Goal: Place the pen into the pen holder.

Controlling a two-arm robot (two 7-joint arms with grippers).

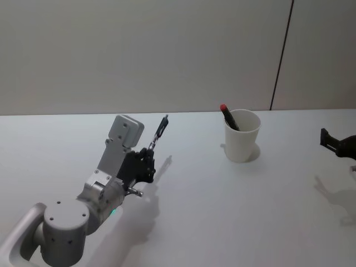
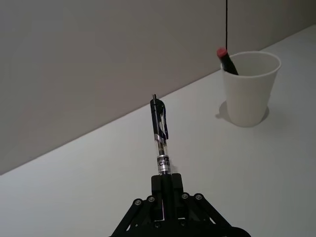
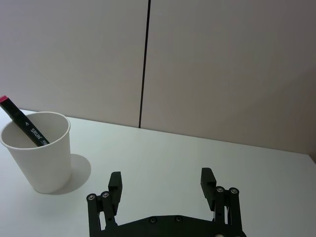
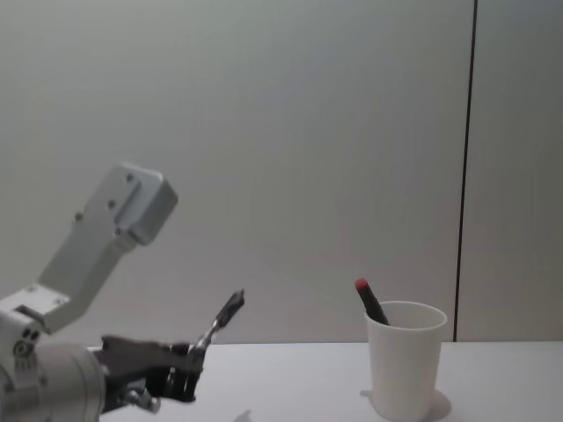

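Housings of smooth, rounded grey led forward on the robot's left to the left claw (image 2: 166, 178). Its slim black fingers were pinched on the lower barrel of a click pen (image 2: 160, 133), held above the counter (image 1: 222, 211). That click pen had a clear barrel, a silvery band, a dark blue clip and a small plunger at its upper end, and it slanted up and forward, well apart from the cup.

On the robot's right, the right claw (image 3: 162, 177) hovered over the matte, pale counter, its blocky black fingers spread wide with nothing between them.

Farther off stood the pen holder (image 1: 242, 139), a plain white paper cup, tapered, with a rolled rim, upright on the counter. The pen (image 1: 228, 117) sat inside it: a slim dark stick with white lettering, leaning on the rim, its red tip poking above.

Behind rose a flat pale wall (image 1: 139, 55) split by a thin dark vertical seam.
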